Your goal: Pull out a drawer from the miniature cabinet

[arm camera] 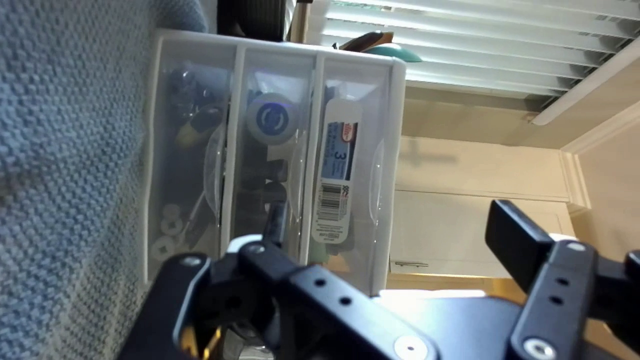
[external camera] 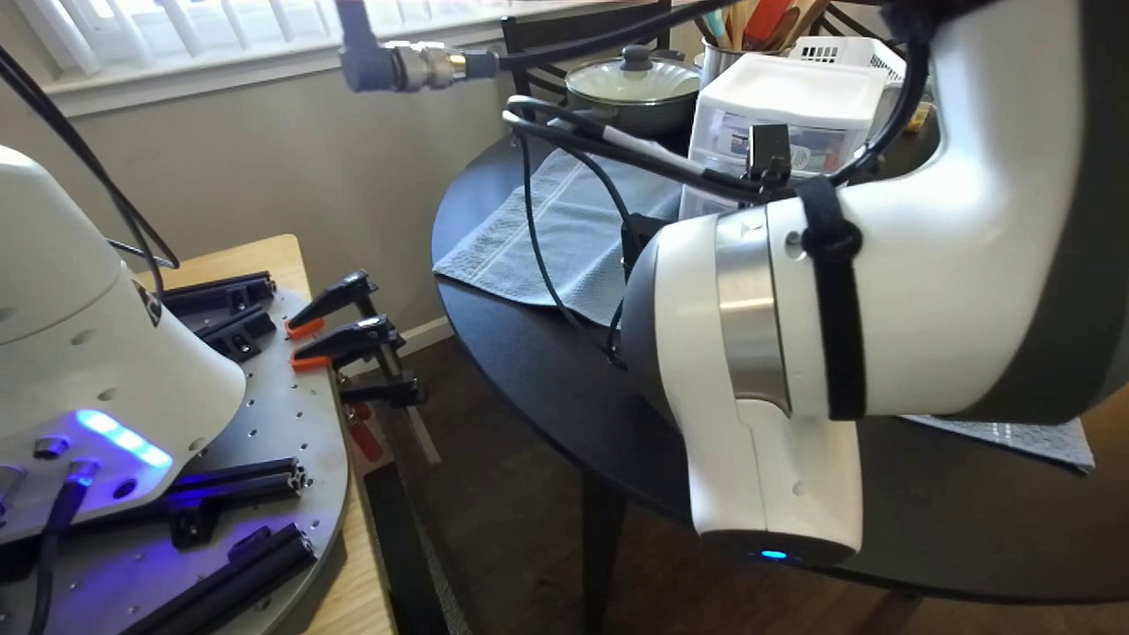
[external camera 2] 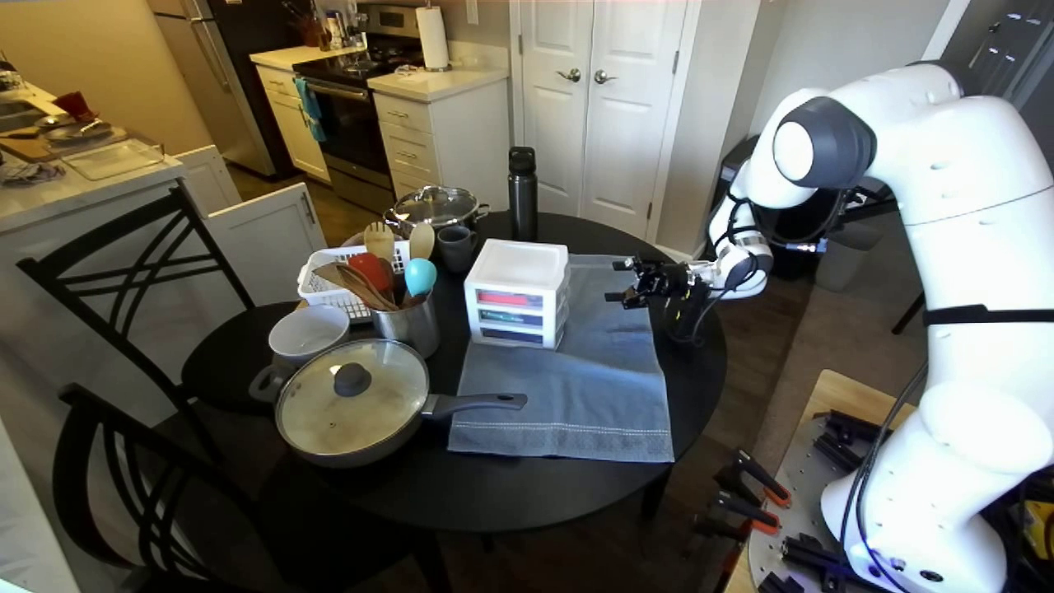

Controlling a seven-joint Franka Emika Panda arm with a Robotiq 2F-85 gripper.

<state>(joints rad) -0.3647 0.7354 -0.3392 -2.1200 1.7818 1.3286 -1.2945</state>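
The miniature cabinet, a white translucent box of stacked drawers, stands upright on a grey-blue cloth; it shows in both exterior views [external camera: 794,84] [external camera 2: 520,262] and in the wrist view [arm camera: 397,125], turned on its side there. The drawer [arm camera: 187,160], the middle one, lies between the other two in the wrist view, with small items showing through its clear front. All drawers look shut. My gripper [arm camera: 395,227] is open and empty. In an exterior view it [external camera 2: 616,282] hangs to the right of the cabinet, apart from it, facing the drawer fronts. The lowest drawer is hidden behind the arm in an exterior view.
The cloth [external camera 2: 568,403] lies under the cabinet on the round black table [external camera 2: 527,502]. A lidded pan [external camera 2: 354,412], a metal utensil holder [external camera 2: 412,325], a white basket [external camera 2: 309,284], a grey mug [external camera 2: 455,247] and a dark bottle [external camera 2: 523,198] stand around the cabinet.
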